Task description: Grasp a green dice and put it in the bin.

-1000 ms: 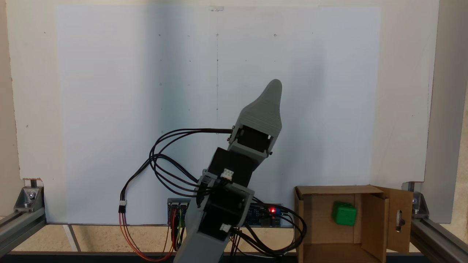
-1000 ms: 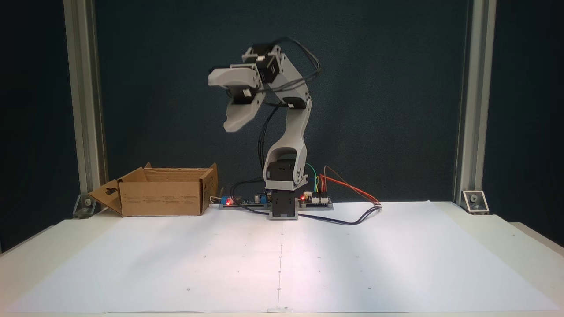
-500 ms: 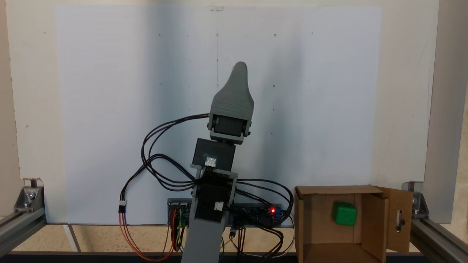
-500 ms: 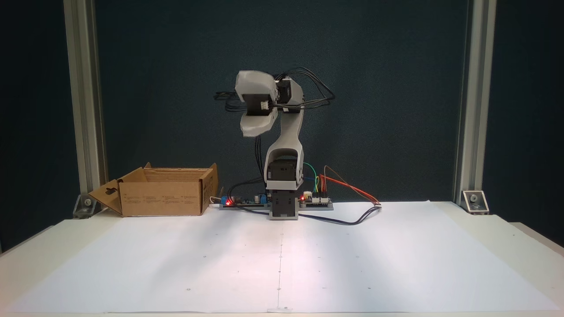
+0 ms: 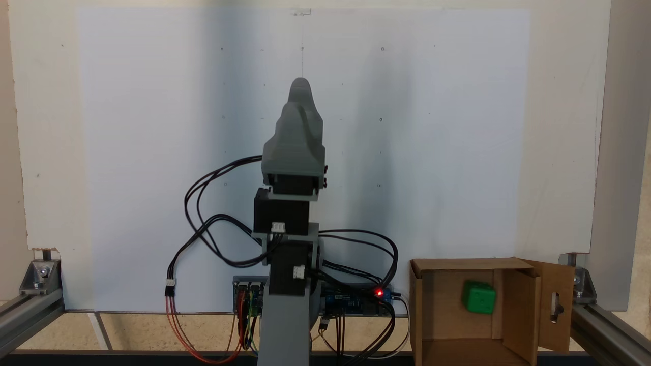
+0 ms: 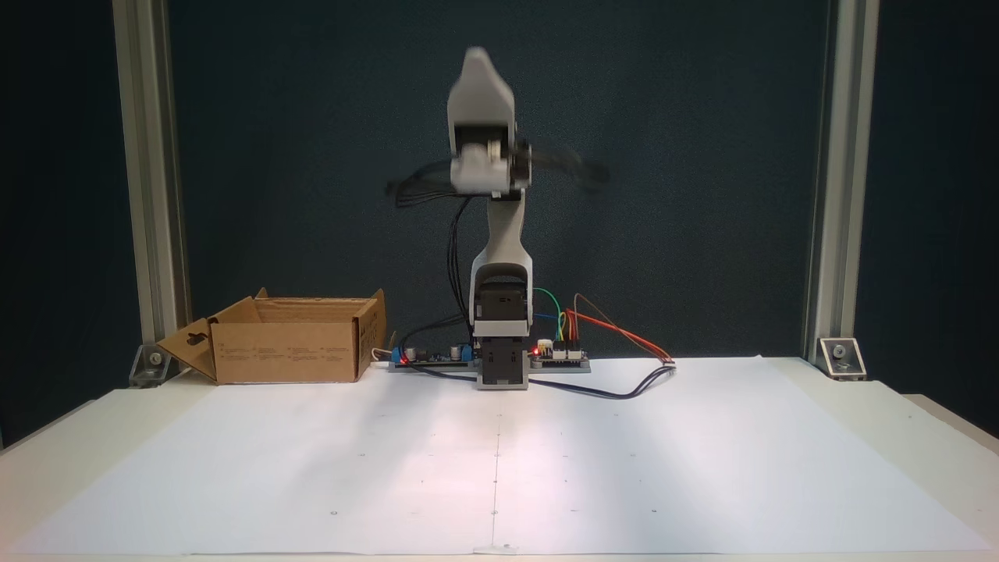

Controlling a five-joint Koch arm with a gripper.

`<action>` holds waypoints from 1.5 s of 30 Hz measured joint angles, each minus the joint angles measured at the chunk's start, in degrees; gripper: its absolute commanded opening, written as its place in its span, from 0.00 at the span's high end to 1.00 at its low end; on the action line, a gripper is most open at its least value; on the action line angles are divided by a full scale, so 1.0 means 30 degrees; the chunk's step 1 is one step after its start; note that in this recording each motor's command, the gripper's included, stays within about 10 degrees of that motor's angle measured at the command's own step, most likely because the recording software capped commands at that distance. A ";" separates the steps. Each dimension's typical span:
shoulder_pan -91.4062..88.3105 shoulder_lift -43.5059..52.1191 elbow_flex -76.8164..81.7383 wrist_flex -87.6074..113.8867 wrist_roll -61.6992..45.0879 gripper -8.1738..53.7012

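The green dice (image 5: 478,297) lies inside the bin (image 5: 432,310), a brown cardboard box with its flaps open; one flap has a slot cutout. In the other fixed view the bin (image 6: 289,347) stands left of the arm's base and its wall hides the dice. My gripper (image 5: 300,86) is raised high over the middle of the white sheet, far from the bin. It appears blurred there (image 6: 478,62), its jaws lying one behind the other, with nothing seen between them.
The arm's base and control boards (image 6: 499,359) stand at the back of the table with loose cables (image 5: 203,223) looping out. Aluminium frame posts (image 6: 148,179) rise at both sides. A large white paper sheet (image 6: 499,468) covers the table.
The arm has swung away from the bin's side to the centre line, and the gripper has tipped upward. The dice has stayed still in the bin.
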 measured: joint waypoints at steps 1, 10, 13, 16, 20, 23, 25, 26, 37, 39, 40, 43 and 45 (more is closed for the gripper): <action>0.0000 0.0000 0.0645 -0.0732 0.0000 0.16; 0.0000 0.0000 0.6299 -0.7734 -0.0117 0.16; 0.0000 0.0000 0.8174 -1.0020 -0.0117 0.16; 0.0000 0.0000 0.9961 -1.2275 -0.0146 0.16; 0.0029 0.0000 1.2744 -1.5410 -0.0146 0.15; 0.0029 0.0000 1.4707 -1.6523 -0.0146 0.15; 0.0029 0.0000 1.5410 -1.6670 -0.0176 0.15; 0.0000 0.0000 1.5732 -1.6729 -0.0205 0.15; 0.0059 0.0000 1.5879 -1.6758 -0.0264 0.14; 0.0059 0.0000 1.5879 -1.6758 -0.0264 0.14; 0.0029 0.0000 1.5879 -1.6758 -0.0264 0.14; 0.0029 0.0000 1.5879 -1.6758 -0.0264 0.14; 0.0029 0.0000 1.5879 -1.6729 -0.0264 0.14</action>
